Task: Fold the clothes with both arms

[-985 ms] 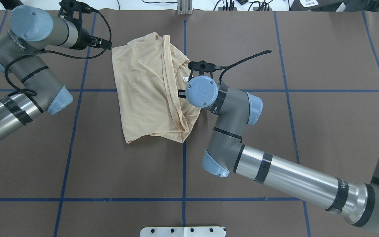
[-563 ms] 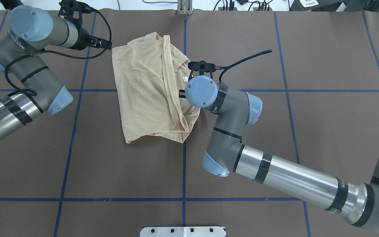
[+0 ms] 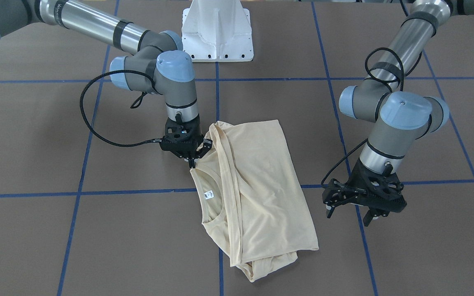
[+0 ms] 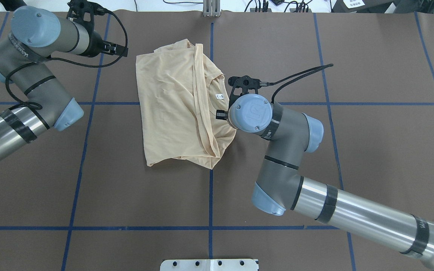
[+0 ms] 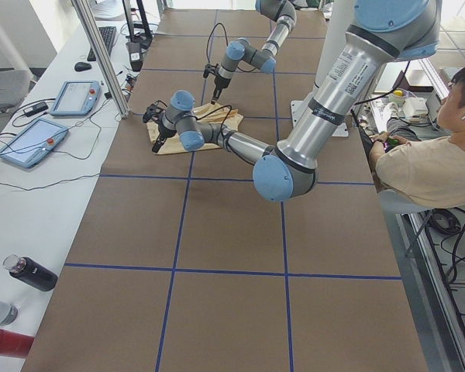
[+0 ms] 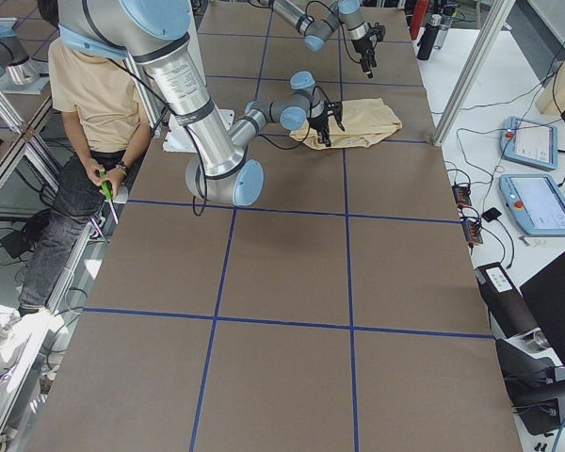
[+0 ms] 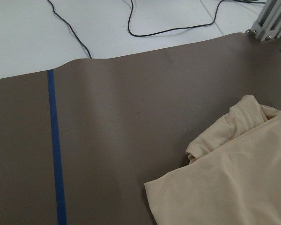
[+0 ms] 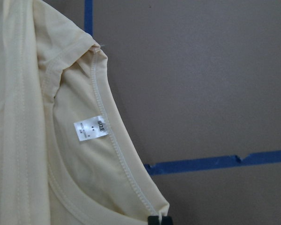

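Observation:
The cream-yellow shirt [image 4: 179, 109] lies folded lengthwise on the brown table, collar and white label [image 8: 90, 127] toward its right side in the overhead view. Its print is hidden. My right gripper [image 3: 191, 163] is shut on the shirt's edge by the collar; one black fingertip [image 8: 159, 220] shows at that edge in the right wrist view. My left gripper [image 3: 350, 213] is open and empty, held above the table beside the shirt's other long edge, apart from it. The left wrist view shows the shirt's far corner [image 7: 234, 178].
Blue tape lines [image 4: 209, 195] grid the brown table cover. The white pedestal base [image 3: 217, 31] stands at the robot's side. A metal post [image 4: 211, 9] stands at the far edge. A seated person [image 5: 442, 155] and control tablets [image 5: 31, 139] flank the table.
My right arm has moved right and slightly toward the robot, dragging the shirt a little to the right with it. The left arm has not moved.

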{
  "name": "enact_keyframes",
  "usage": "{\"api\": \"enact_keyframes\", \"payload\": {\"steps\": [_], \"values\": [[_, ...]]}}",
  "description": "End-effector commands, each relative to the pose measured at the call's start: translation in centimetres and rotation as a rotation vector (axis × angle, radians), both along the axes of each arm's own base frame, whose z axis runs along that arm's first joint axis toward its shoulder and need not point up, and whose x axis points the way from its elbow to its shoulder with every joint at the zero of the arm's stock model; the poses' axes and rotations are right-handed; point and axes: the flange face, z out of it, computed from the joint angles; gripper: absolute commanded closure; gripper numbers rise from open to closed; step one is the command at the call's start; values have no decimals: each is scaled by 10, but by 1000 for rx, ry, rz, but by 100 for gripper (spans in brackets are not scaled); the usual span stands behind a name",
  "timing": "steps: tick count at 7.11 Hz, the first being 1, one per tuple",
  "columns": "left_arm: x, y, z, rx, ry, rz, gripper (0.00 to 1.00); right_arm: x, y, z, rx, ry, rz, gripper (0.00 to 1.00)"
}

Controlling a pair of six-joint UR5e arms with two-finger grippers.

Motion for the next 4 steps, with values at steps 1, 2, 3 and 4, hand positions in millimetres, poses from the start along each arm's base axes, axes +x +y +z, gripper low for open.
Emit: {"api": "enact_keyframes", "payload": {"steps": [1, 2, 3, 4], "values": [[0, 0, -1, 2, 1, 0, 0, 40, 66, 21, 22, -29, -40, 100], [0, 0, -1, 2, 1, 0, 0, 46, 83, 27, 27, -21, -50, 100], [-1, 1, -2, 4, 3, 0, 0, 44, 89, 29, 27, -16, -57, 100], [0, 2, -3, 4, 5, 1, 0, 39, 95, 29, 28, -15, -68, 1]]}}
